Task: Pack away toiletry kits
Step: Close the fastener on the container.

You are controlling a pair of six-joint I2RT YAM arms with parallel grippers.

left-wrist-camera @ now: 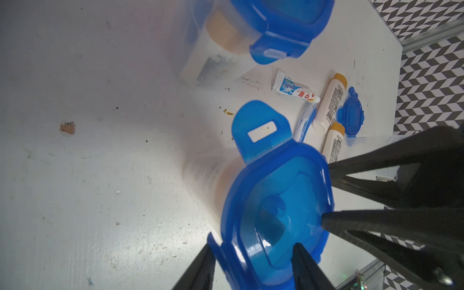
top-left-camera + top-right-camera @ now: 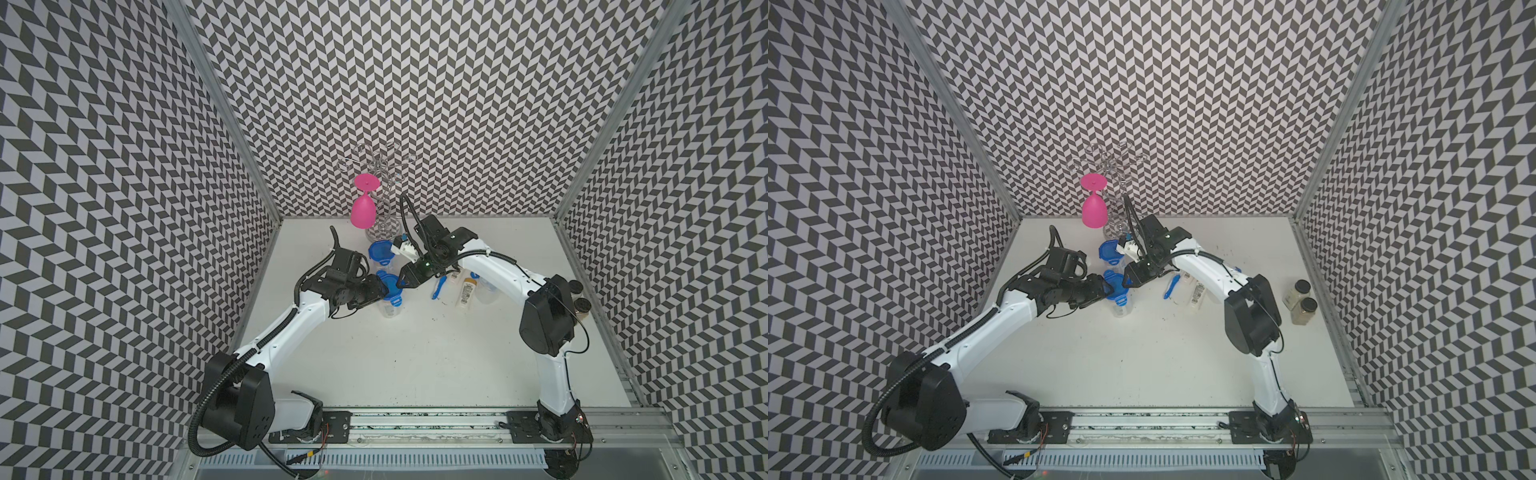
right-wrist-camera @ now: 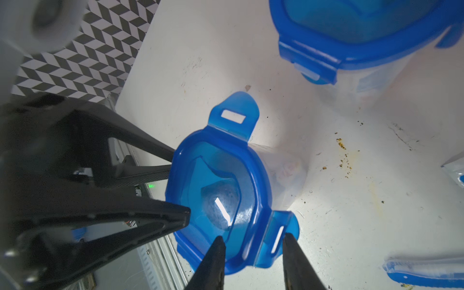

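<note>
- A clear plastic jar with a blue clip-tab lid (image 2: 388, 286) is standing near the middle of the white tabletop (image 2: 415, 357), a little toward its left and far edges. A second lidded jar (image 2: 380, 251) is standing just behind it.
- The lid is being flanked from opposite sides. The left gripper (image 1: 252, 251) is being held half open astride one side tab, and the right gripper (image 3: 253, 237) is being held rather narrow astride the opposite tab (image 3: 277, 238). Whether either pair of jaws is pressing cannot be told.
- The step in hand is judged to be the clipping down of the lid. The back tab, facing the second jar, is sticking up unlatched.
- The two side tabs are best squeezed together, inward and downward against the jar wall, so that the lid is being kept level and the light jar is not being tipped or slid.
- A small white-blue toothpaste tube (image 1: 293, 88), a blue toothbrush (image 1: 305, 123) and two white bottles with yellow-orange caps (image 1: 332, 100) are lying loose toward the right edge, not yet packed.
</note>
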